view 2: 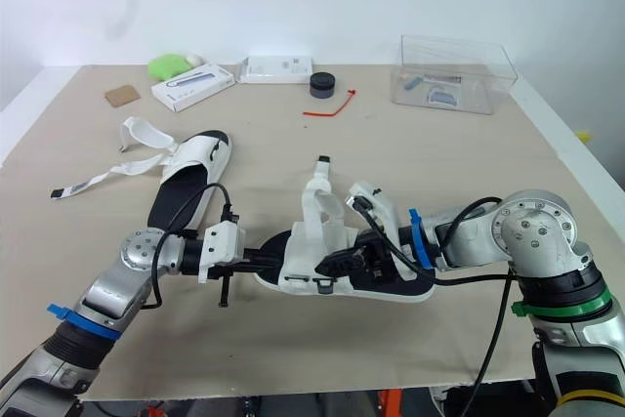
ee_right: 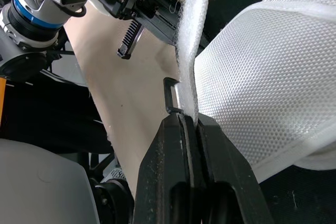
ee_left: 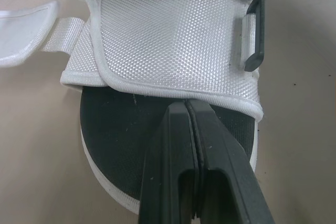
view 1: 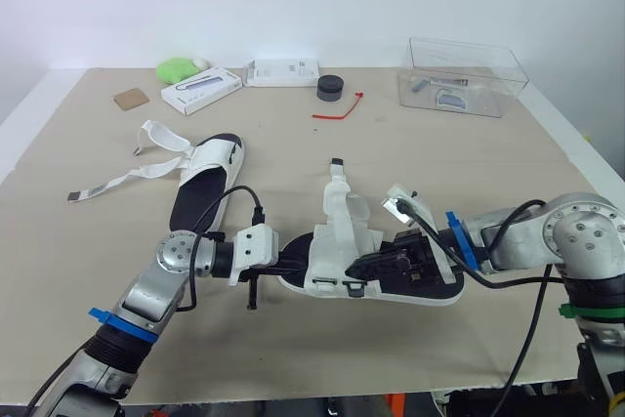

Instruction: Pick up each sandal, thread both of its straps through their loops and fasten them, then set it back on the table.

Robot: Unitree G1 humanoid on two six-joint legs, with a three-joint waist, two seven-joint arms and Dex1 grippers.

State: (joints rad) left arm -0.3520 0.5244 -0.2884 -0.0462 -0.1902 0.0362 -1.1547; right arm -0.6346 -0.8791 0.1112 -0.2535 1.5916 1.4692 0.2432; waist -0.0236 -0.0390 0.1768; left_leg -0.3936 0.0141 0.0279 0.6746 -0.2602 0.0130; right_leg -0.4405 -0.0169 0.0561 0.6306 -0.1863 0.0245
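Note:
A white sandal with a black sole [view 1: 337, 241] lies near the table's front, its strap [ee_right: 191, 35] standing upright. My right gripper [ee_right: 190, 121] is shut on that strap beside a black loop [ee_right: 170, 95], at the sandal's near side [view 1: 363, 266]. My left gripper [ee_left: 187, 104] is shut, its tips lying on the black insole at the edge of the white mesh upper [ee_left: 173, 35], at the sandal's toe end [view 1: 293, 268]. A second sandal [view 1: 205, 183] lies further back on the left with its long strap [view 1: 117, 183] trailing loose over the table.
Along the back stand a clear plastic box [view 1: 464, 75], a black round object [view 1: 330, 87], a red tie [view 1: 339, 109], two white boxes [view 1: 200, 90] [view 1: 281, 72], a green object [view 1: 178, 68] and a brown card piece [view 1: 131, 99].

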